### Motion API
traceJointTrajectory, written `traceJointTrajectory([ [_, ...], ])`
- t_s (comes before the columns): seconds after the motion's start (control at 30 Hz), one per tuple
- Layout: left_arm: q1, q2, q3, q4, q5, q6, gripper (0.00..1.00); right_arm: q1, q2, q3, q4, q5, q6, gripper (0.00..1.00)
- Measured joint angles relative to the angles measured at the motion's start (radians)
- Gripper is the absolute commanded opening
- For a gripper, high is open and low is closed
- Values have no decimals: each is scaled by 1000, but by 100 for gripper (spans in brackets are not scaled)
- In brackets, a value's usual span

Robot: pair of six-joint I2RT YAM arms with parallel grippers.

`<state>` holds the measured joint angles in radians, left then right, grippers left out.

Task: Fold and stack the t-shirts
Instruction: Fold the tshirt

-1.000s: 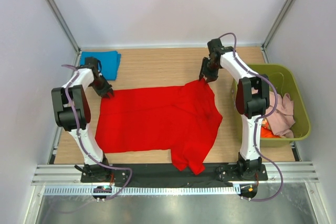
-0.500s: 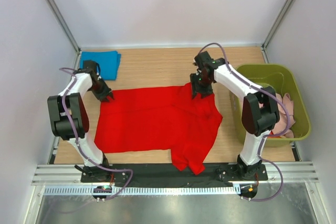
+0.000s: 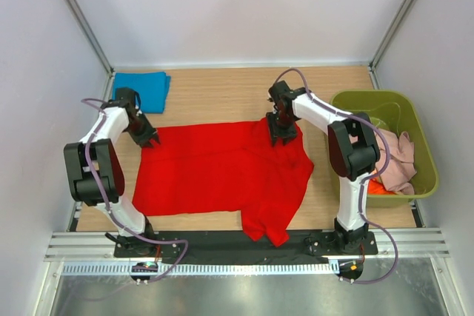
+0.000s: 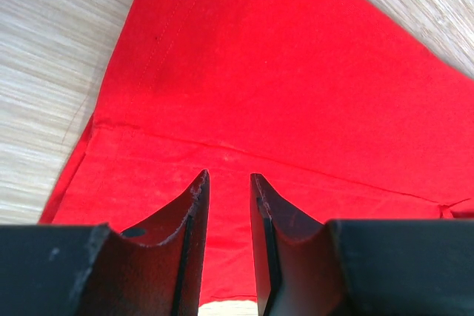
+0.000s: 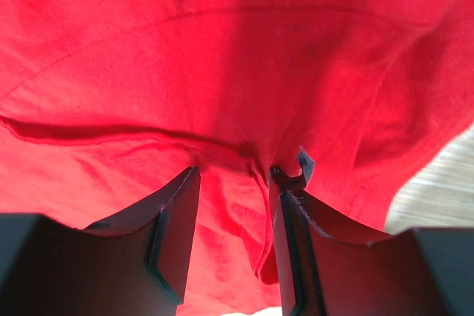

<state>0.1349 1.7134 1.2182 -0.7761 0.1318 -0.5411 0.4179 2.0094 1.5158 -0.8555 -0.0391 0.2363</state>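
A bright red t-shirt point(image 3: 222, 172) lies spread across the middle of the table, its front right part rumpled. A folded blue t-shirt point(image 3: 144, 88) rests at the back left. My left gripper point(image 3: 146, 138) hovers at the red shirt's back left corner. In the left wrist view it point(image 4: 228, 177) is open by a narrow gap, with flat red cloth point(image 4: 281, 72) below and nothing between the fingers. My right gripper point(image 3: 281, 135) is down on the shirt's back right edge. In its wrist view it point(image 5: 233, 172) is open, with a loose fold of red cloth point(image 5: 222, 49) between the fingers.
An olive-green bin point(image 3: 370, 95) stands at the right, holding a pale pink t-shirt point(image 3: 400, 160) and an orange one point(image 3: 378, 188). White walls close the table on three sides. Bare wood shows behind the red shirt.
My right gripper has come forward and left from the shirt's raised back right corner down onto the cloth. The left gripper has shifted slightly forward and up.
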Motion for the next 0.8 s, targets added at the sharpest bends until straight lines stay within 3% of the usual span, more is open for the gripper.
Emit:
traceJointTrajectory([
  [0.2,0,-14,-7,-4,-2,4,30,8,28,31,10,1,-2,40],
  [0.5,0,-14,-7,-8,-9,18,30,11,49,57,12,11,-2,1],
  [0.8,0,-14,-7,-14,-16,25,30,43,-1,69,-86,26,50,1],
])
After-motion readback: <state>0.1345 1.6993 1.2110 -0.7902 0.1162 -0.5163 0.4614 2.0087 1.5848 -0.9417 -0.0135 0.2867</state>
